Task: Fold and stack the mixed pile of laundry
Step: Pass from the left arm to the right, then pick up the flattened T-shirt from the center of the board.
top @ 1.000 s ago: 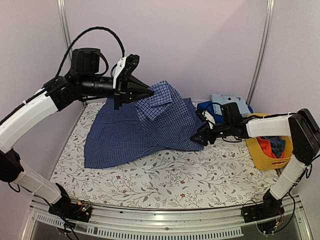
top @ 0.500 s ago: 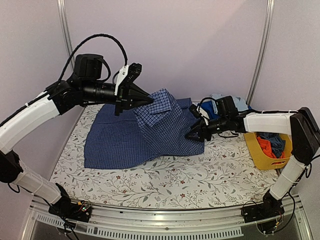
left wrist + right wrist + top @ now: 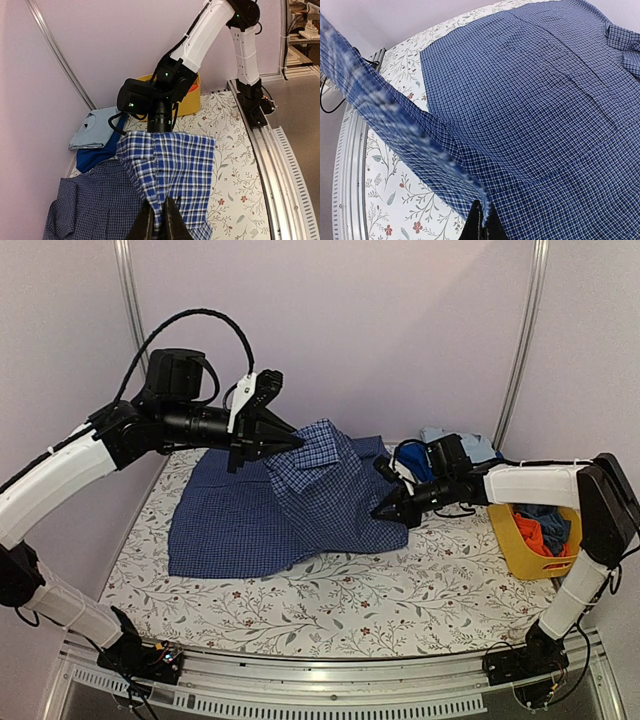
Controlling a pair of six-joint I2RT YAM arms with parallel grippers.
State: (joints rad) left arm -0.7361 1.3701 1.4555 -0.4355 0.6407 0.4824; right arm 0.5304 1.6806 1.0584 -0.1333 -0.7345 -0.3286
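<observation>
Bench [image 3: 350, 605], floral-patterned cover, ran the full width of the scene.

Blue check shirt [image 3: 250, 515] took up the left and centre of the bench. Its left part lay spread flat. Its right part was lifted clear of the surface into a tented fold, peak at the far side, with the inner face of the cloth showing a bolder check.

Left arm [image 3: 60, 475] reached in from the left, raised above the bench. Right arm [image 3: 540, 485] reached in low from the right.

Yellow basket [image 3: 520, 558] stood at the right edge of the bench, behind the right arm. Inside it were a red-orange cloth [image 3: 535, 535] and a dark navy garment [image 3: 548, 515], bunched together.

Folded pale blue piece [image 3: 478, 445] sat on a deeper blue piece [image 3: 418, 458] at the far right, just beside the shirt's far right edge.

Left fingers [image 3: 296, 439] were closed on the raised peak of the shirt. In the left wrist view, cloth was pinched between the two tips and hung away from them toward the right arm.

Right fingers [image 3: 388, 510] were clamped on the shirt's near right edge, low over the bench. In the right wrist view, the held edge ran taut and blurred up to the left, with the flat part of the shirt spread beyond it.
</observation>
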